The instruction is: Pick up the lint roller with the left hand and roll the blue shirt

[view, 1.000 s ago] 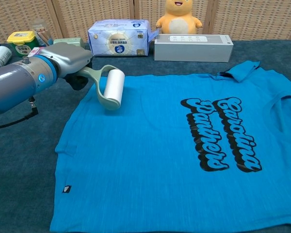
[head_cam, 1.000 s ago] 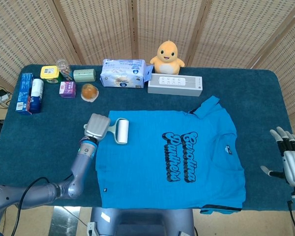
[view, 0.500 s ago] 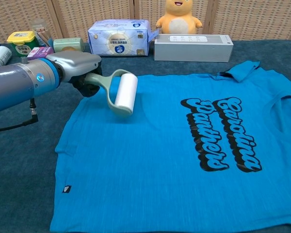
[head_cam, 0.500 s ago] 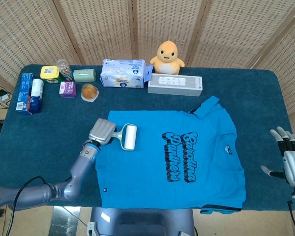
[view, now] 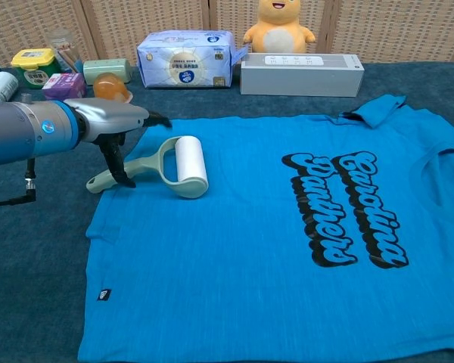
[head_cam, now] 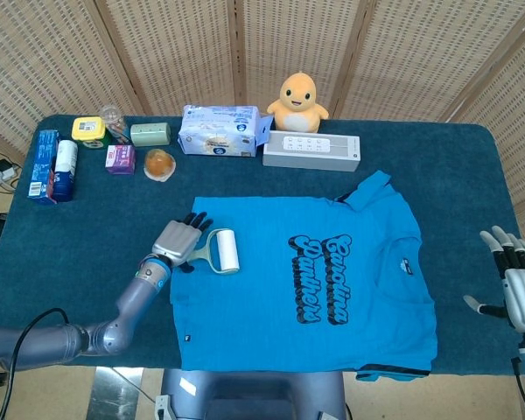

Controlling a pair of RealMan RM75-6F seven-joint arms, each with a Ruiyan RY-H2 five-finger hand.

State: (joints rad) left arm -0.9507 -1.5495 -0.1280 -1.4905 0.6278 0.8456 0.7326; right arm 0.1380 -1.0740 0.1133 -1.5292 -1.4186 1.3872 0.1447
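The blue shirt (head_cam: 332, 289) (view: 250, 249) lies flat on the dark blue table, printed side up. The lint roller (head_cam: 227, 251) (view: 189, 165) lies on the shirt's hem end, at its back left corner, its white roll on the cloth and its pale green handle (view: 132, 172) reaching off the shirt's left edge. My left hand (head_cam: 178, 240) (view: 110, 123) is over the handle with its fingers spread; one dark finger reaches down beside the handle, with no grip on it. My right hand (head_cam: 516, 278) hangs past the table's right edge, fingers apart, holding nothing.
Along the back stand a tissue pack (head_cam: 217, 130) (view: 183, 59), a yellow plush toy (head_cam: 297, 98) and a long white box (head_cam: 311, 150) (view: 300, 74). Several small jars and boxes sit at the back left, with an orange item (head_cam: 160, 164) nearest the shirt.
My left hand carried the roller down and right onto the shirt, then let go; the roller now lies flat on the cloth and the fingers have spread apart. The right hand has not moved.
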